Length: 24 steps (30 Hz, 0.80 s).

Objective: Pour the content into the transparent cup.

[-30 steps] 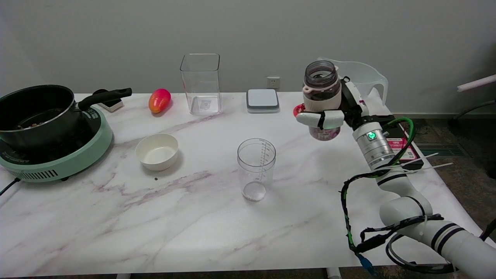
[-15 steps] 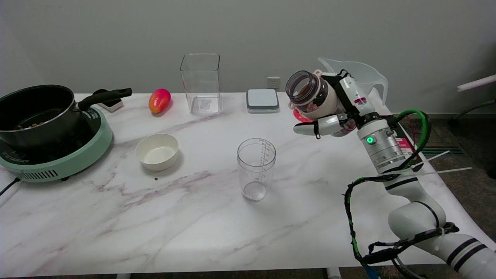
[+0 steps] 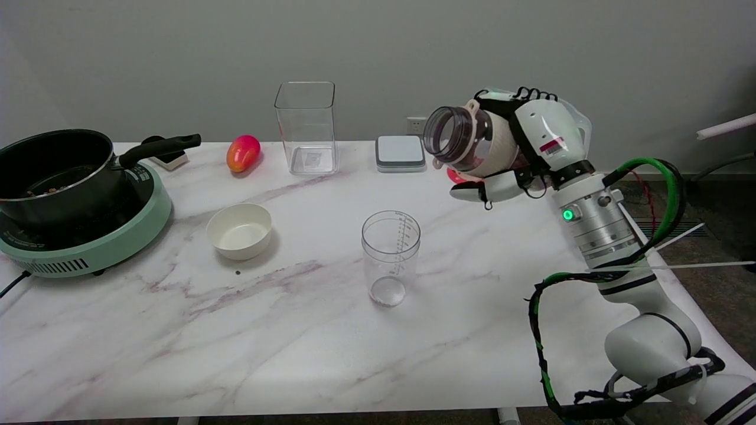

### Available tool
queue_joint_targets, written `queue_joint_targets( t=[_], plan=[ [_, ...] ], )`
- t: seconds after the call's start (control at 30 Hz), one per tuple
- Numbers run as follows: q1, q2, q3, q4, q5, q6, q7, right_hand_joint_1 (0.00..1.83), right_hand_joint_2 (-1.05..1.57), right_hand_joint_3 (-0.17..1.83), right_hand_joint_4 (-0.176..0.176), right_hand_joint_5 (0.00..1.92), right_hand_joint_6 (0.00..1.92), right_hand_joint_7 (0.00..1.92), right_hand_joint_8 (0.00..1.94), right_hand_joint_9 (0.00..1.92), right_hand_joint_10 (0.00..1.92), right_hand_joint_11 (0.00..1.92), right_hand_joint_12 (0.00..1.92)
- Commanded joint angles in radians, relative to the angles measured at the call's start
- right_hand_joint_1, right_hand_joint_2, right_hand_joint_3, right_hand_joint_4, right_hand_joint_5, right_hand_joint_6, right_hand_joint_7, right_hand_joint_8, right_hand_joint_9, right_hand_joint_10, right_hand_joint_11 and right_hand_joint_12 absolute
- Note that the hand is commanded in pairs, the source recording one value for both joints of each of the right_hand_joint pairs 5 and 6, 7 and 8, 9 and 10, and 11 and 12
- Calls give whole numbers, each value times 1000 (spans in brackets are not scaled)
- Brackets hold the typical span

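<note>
My right hand (image 3: 520,150) grips an open jar (image 3: 458,137) with a clear neck and a cream body. The jar is lifted off the table and tipped over to the left, its mouth facing left and a little toward me. The transparent measuring cup (image 3: 390,257) stands upright in the middle of the table, below and to the left of the jar's mouth, with a gap between them. Nothing is seen falling from the jar. A red lid (image 3: 455,175) lies on the table just under the hand, mostly hidden.
A white bowl (image 3: 239,230) sits left of the cup. At far left a black pot (image 3: 56,174) stands on a green cooker (image 3: 112,236). Along the back are a tall clear container (image 3: 306,127), a red-orange mango (image 3: 243,153), a grey-white scale (image 3: 400,153) and a clear jug (image 3: 576,115) behind the hand.
The hand has risen and rolled the jar from upright to steeply tilted leftward, and its mouth has shifted left toward the cup. The cup has stayed put.
</note>
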Motion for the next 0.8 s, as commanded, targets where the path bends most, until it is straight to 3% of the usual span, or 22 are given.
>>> queue_joint_targets(
  t=[0.03, 0.8],
  plan=[
    [-54, 1, -159, 54, -38, 154, -394, 1272, 1489, 279, 0, 1880, 1880, 1852, 1852, 1569, 1569, 1336, 1336],
    [-51, 54, -92, -6, -184, 127, -418, 1262, 1503, 273, 0, 1901, 1901, 1859, 1859, 1570, 1570, 1342, 1342]
  ],
)
